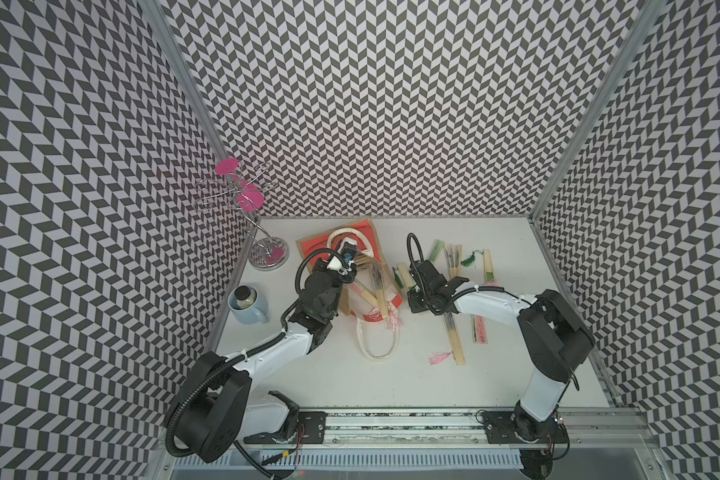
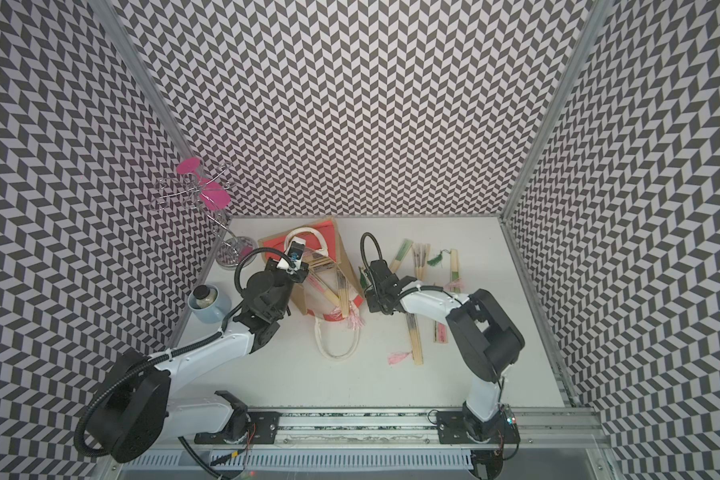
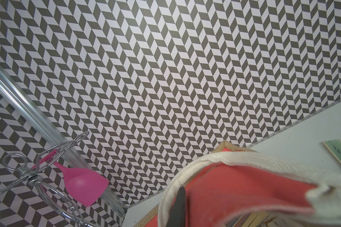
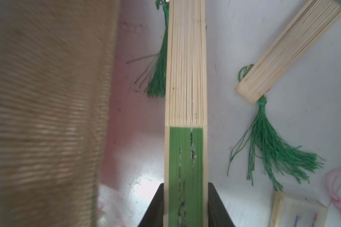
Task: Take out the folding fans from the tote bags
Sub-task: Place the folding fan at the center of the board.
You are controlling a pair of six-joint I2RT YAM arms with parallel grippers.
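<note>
From above, my right arm (image 1: 495, 307) covers the upper ends of the two nearest loose fans (image 1: 454, 340). It also buries the right gripper (image 4: 185, 198) under its own wrist. Only the wrist view shows that pincer, clamped on a green-papered fan (image 4: 186, 78) whose far end runs out of frame. I cannot tell whether that fan rests on the table (image 1: 391, 386) or hangs just above it. Farther back, the left gripper (image 1: 347, 254) is pinched together at the tote bag (image 1: 308, 249). Its tips are lost among the cream handle (image 3: 195, 167) and red cloth, so strap or rim, I cannot say.

The fans are slim closed bundles of pale bamboo slats with green, dark or pinkish paper and green or pink tassels. The loose ones lie right of the bag, two near me and a cluster (image 1: 454, 257) toward the back wall. More fans (image 1: 375, 291) poke from the sagging bag's mouth, with pink tassels (image 1: 391, 322) trailing out. The held fan sits just beside the bag's jute side.

My right arm rises from the near rail, folds at the elbow and reaches left toward the bag. My left arm (image 1: 267, 353) stretches diagonally away to the bag's mouth.
</note>
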